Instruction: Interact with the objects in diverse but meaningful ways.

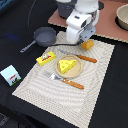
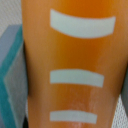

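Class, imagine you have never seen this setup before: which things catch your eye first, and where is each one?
The white robot arm comes down at the far edge of the striped mat, its gripper hidden right at the orange-brown bread block, whose white score marks fill the wrist view. In the middle of the mat, a yellow holed cheese wedge sits on a round tan plate. A grey long-handled saucepan stands toward the exterior view's left.

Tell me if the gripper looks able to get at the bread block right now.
Probably yes. The gripper is down right over the bread block, and the wrist view is filled with its orange scored surface, so nothing seems in the way. Whether the jaws are closed on it cannot be told.
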